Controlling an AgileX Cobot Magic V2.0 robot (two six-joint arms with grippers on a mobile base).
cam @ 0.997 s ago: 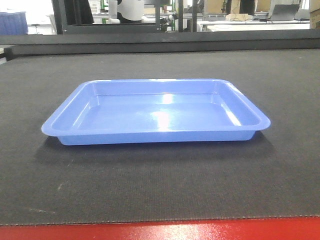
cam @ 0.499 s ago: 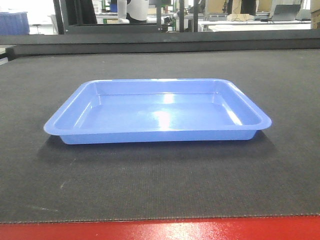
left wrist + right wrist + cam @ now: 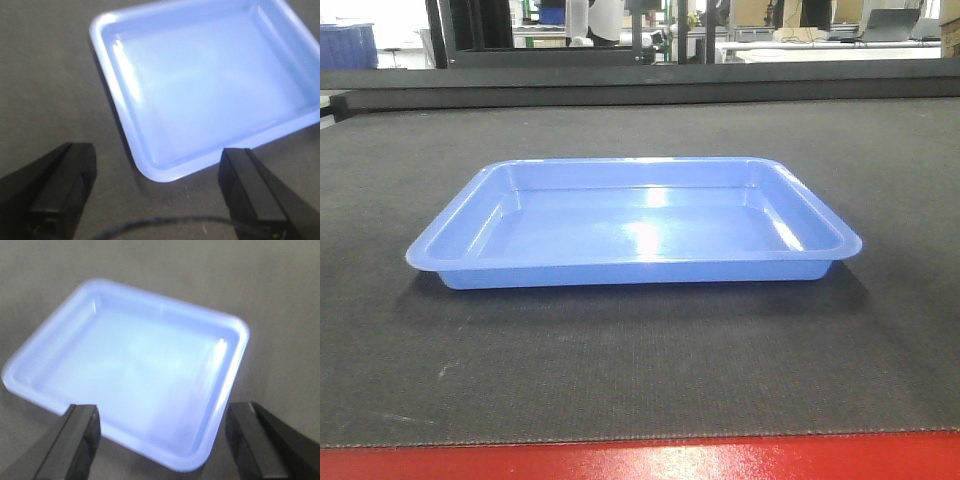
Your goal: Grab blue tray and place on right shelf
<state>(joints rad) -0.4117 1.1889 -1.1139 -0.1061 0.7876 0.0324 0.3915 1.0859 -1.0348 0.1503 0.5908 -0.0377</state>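
Blue tray [image 3: 635,225] lies flat and empty at the middle of a dark grey textured mat [image 3: 640,370], its flared rim catching the overhead light and its glossy floor showing white reflections. A red table edge [image 3: 640,462] runs along the bottom of the front view, just below the mat's near border. Beyond the mat's far side, a black frame [image 3: 540,55] stands before a bright workshop, with a dark-blue bin [image 3: 345,45] at far left and a laptop [image 3: 890,22] at far right.

Seen from the left wrist, the left gripper [image 3: 157,187] hangs above the mat just beside one rounded corner of the tray [image 3: 200,90]; its two black fingers [image 3: 60,185] are spread wide, with nothing between them but that corner and the mat. A thin dark cable [image 3: 165,220] curves across the lower edge of this view.

Seen from the right wrist, the right gripper [image 3: 167,440] is poised over a long side of the tray [image 3: 135,375], its black fingers [image 3: 80,440] likewise far apart and gripping nothing, with the rim lying in the gap between them. This view is soft and blurred, and neither gripper touches the tray
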